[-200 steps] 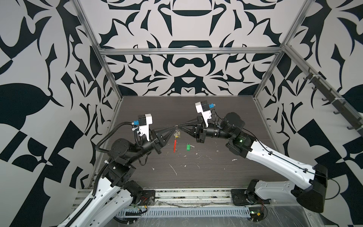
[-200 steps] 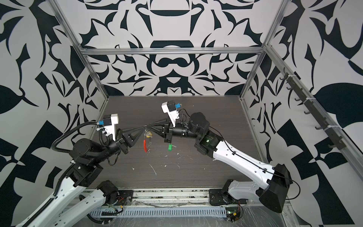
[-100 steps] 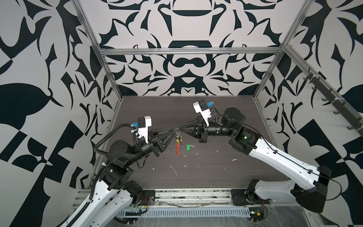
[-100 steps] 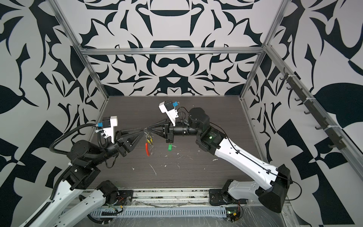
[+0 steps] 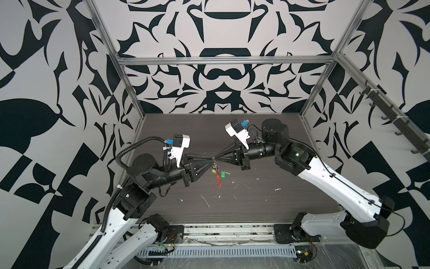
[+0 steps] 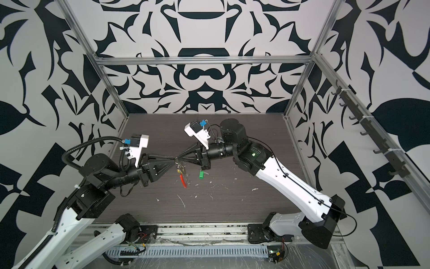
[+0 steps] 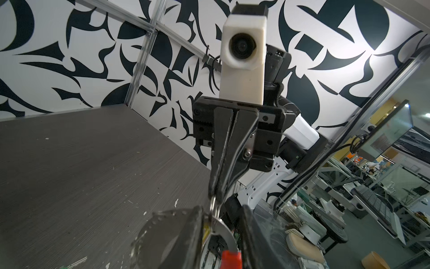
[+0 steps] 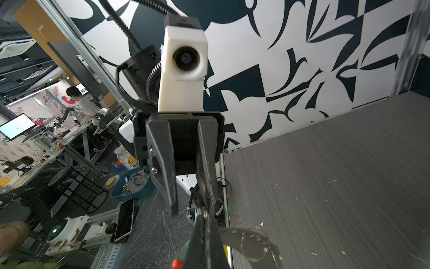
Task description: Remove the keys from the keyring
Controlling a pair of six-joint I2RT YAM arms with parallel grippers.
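Grey wire keyring: pinched at its top by the right gripper, jaws fully closed on it, held in the air. The loop hangs straight down from the right gripper, long axis near vertical, red sleeve at the low end.

Yellow key is on the loop, dangling just below the right gripper.

Left gripper faces the right gripper head-on, tips almost meeting. Jaws part-open, nothing clamped. In the left wrist view the wire and a sliver of yellow sit in the gap between its fingers. Contact with the key: cannot tell.

Judgement: the left arm is free and nearer the yellow key. It likely has to close on the key and draw it along the wire, away from the right gripper.

Green key lies on the table, well below the right gripper, apart from the loop. It looks already off.

Table is dark wood-grain, with white flecks scattered below the right gripper. Black-and-white patterned walls stand behind it, with lab benches beyond in the wrist views
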